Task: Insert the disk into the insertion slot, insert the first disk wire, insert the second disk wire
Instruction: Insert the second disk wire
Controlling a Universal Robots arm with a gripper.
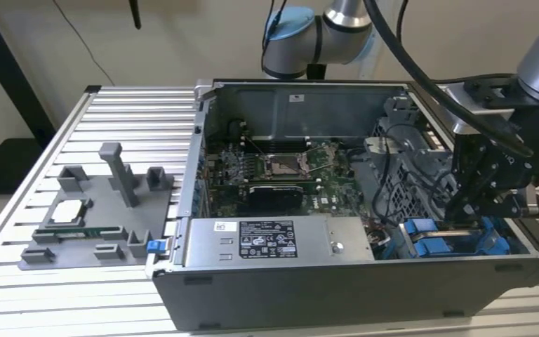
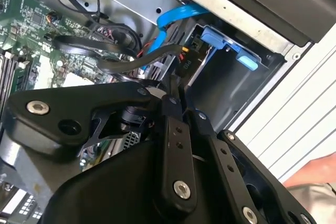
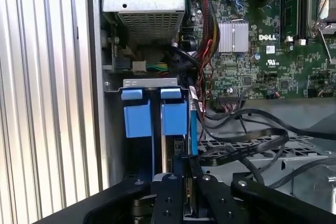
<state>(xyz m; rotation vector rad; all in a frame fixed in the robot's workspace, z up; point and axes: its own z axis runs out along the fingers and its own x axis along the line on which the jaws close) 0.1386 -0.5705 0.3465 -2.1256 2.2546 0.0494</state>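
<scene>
The black metal claw (image 1: 464,214) hangs over the grey metal insertion slot (image 3: 152,111) with glossy blue plastic rails. Its fingers (image 3: 176,187) look pressed together.

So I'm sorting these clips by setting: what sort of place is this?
Probably a robotics lab or test bench: an open computer case lies on a slatted metal table, a grey parts holder beside it, and the robot arm's gripper reaches into the drive bay.

Hand (image 1: 463,214) apparently over insertion slot (image 1: 448,242) in case (image 1: 344,295).
</scene>
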